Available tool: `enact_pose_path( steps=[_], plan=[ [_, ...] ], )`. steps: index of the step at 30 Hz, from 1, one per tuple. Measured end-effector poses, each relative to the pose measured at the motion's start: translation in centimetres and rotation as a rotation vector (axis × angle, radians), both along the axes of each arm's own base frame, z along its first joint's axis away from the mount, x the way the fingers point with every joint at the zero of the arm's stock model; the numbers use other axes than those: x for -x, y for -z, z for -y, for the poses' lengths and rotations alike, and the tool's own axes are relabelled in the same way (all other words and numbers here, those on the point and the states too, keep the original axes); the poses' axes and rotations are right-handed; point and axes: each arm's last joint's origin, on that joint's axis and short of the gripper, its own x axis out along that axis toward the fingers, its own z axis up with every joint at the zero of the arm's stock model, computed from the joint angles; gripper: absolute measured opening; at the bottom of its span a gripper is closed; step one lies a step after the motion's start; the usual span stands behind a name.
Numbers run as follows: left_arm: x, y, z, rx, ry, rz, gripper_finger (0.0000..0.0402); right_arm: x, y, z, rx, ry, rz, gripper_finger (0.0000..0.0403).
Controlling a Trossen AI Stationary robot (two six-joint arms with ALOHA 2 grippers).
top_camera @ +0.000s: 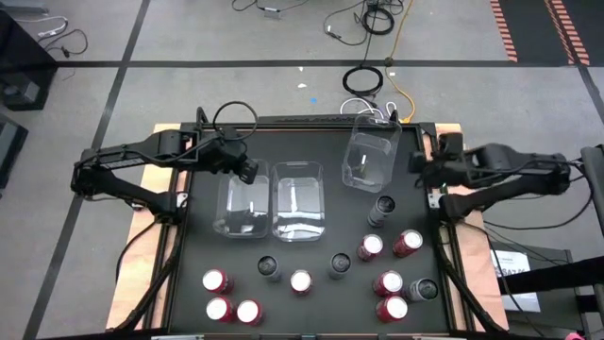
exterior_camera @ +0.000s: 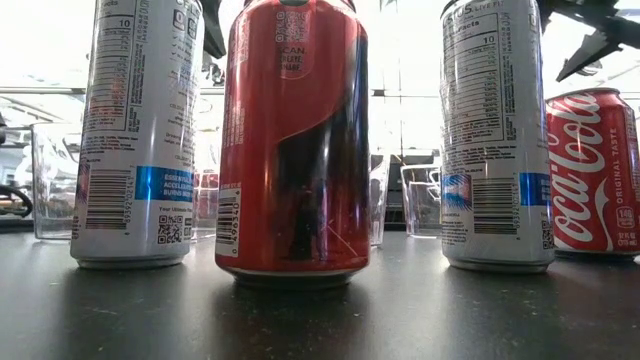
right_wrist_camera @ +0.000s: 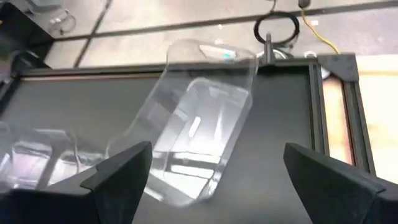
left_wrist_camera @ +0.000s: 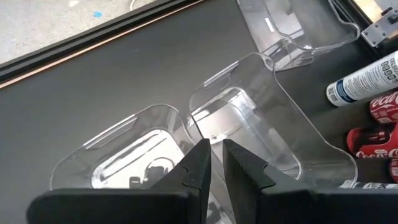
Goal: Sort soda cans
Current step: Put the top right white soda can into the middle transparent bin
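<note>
Several soda cans stand along the table's front half: red ones with silvery tops, such as one (top_camera: 300, 281) and another (top_camera: 408, 243), and darker-topped ones, such as one (top_camera: 381, 210). In the low view a red can (exterior_camera: 295, 140) stands between two silver-sided cans (exterior_camera: 138, 130) (exterior_camera: 497, 130). My left gripper (top_camera: 247, 173) (left_wrist_camera: 211, 165) hovers over the back edge of the left clear bin (top_camera: 243, 203), slightly open and holding nothing. My right gripper (top_camera: 422, 170) (right_wrist_camera: 217, 180) hangs open at the table's right side, facing the tilted bin (top_camera: 368, 156) (right_wrist_camera: 199, 130).
A middle clear bin (top_camera: 299, 200) sits right beside the left one. A raised black frame (top_camera: 283, 121) borders the table, with wooden board at its sides. Cables (top_camera: 363, 80) lie on the floor behind the table.
</note>
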Motion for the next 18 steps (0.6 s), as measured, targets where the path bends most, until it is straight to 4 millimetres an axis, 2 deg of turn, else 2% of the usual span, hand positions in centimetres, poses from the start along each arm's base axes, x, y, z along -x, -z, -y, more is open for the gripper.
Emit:
enact_pose_path(
  steps=[5,13,18],
  plan=[
    [-0.3,-0.2,0.0,-0.004,0.000,0.034,0.0052,-0.8,-0.6,1.0,0.038,-0.098,-0.020,0.0357],
    [-0.6,-0.5,-0.2,-0.083,0.082,0.039,0.0052,-4.8,-0.5,2.7,-0.050,-0.347,-0.022,0.0357],
    [-0.6,-0.5,-0.3,-0.174,0.166,-0.017,0.0052,-6.1,-1.0,2.8,-0.067,-0.412,-0.015,0.0357]
  ],
)
